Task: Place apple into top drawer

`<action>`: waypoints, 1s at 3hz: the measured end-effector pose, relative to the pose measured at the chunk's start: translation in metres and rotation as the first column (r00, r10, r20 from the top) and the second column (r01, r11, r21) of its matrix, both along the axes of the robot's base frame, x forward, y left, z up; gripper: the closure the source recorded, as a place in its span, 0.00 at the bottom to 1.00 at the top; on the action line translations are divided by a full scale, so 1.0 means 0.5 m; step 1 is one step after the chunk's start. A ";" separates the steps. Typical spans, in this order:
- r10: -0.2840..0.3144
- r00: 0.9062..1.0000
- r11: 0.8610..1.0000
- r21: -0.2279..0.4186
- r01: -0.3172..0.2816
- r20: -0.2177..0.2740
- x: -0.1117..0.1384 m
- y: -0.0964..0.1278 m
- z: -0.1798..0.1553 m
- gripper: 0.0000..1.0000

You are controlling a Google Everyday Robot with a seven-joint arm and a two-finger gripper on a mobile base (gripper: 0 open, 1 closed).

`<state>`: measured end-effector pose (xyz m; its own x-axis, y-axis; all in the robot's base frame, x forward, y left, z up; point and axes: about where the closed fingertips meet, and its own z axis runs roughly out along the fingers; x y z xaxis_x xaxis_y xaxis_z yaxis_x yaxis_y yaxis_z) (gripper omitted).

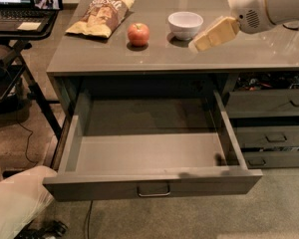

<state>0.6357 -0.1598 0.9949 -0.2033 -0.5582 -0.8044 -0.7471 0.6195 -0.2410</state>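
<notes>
The red-orange apple [138, 34] sits on the grey countertop [154, 54], between a chip bag and a white bowl. The top drawer [149, 176] is pulled wide open below the counter and is empty, with a small metal bar handle on its front panel. My gripper [198, 43] hangs over the counter just right of the bowl, its tan fingers pointing left and down toward the apple, about a bowl's width from it. It holds nothing.
A white bowl [185, 24] stands right of the apple. A chip bag [100, 15] lies at the back left. Narrower grey drawers [269, 133] stack at the right. A laptop stand [20, 19] is at left; a person's leg in light trousers is at the lower left.
</notes>
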 end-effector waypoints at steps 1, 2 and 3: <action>-0.005 1.000 1.000 0.030 0.005 0.002 0.063 0.042 -0.018 0.00; -0.002 1.000 0.997 0.073 0.002 0.003 0.144 0.108 -0.058 0.00; -0.013 1.000 0.989 0.150 0.012 0.007 0.211 0.172 -0.100 0.00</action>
<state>0.7414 -0.0739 0.9450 -0.2026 -0.4285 -0.8805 -0.7376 0.6582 -0.1506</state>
